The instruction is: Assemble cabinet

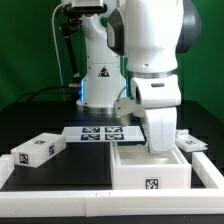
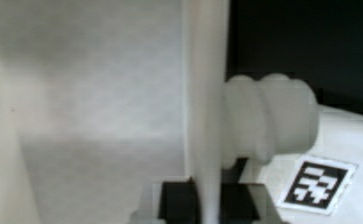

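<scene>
The tool [image 1: 160, 146] [image 2: 204, 203] is clamped on a thin upright wall of the cabinet [image 1: 135, 168] [image 2: 89, 110], with one dark finger against each face. The cabinet rests on the black surface [image 1: 65, 172] directly beneath the tool, open side up. Its tagged face is turned toward the exterior camera, and its long axis runs across that view from left to right.

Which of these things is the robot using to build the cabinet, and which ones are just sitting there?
For the job: cabinet box, tagged white block, white piece at the exterior view's right, gripper.
Just lying there: marker board, black table.
</scene>
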Motion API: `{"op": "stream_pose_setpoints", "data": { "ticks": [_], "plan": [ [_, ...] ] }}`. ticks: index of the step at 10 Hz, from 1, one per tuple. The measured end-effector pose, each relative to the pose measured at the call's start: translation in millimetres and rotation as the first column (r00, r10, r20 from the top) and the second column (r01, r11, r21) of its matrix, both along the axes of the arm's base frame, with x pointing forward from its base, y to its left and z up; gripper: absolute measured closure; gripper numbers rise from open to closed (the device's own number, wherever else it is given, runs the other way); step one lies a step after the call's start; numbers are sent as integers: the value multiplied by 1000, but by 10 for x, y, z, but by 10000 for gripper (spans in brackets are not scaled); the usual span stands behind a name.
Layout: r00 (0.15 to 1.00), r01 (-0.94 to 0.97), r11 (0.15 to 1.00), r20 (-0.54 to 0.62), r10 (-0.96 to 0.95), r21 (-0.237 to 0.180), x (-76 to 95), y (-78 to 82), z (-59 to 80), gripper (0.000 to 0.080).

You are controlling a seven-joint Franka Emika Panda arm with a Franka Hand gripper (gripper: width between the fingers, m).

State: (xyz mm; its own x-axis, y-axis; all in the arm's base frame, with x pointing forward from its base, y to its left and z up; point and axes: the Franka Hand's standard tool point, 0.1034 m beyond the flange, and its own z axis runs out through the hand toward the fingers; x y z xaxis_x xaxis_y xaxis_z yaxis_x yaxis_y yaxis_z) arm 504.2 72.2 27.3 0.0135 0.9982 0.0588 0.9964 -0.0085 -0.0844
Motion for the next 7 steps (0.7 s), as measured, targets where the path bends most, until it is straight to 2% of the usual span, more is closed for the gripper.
{"op": "stream_pose_setpoints", "data": {
  "ticks": [4, 7],
  "plan": [
    [1000, 4, 1000, 0, -4, 0, 2, -15, -1, 755],
    [1000, -4, 1000, 19, 4, 16, 70, 227, 2, 755]
  ]
}}
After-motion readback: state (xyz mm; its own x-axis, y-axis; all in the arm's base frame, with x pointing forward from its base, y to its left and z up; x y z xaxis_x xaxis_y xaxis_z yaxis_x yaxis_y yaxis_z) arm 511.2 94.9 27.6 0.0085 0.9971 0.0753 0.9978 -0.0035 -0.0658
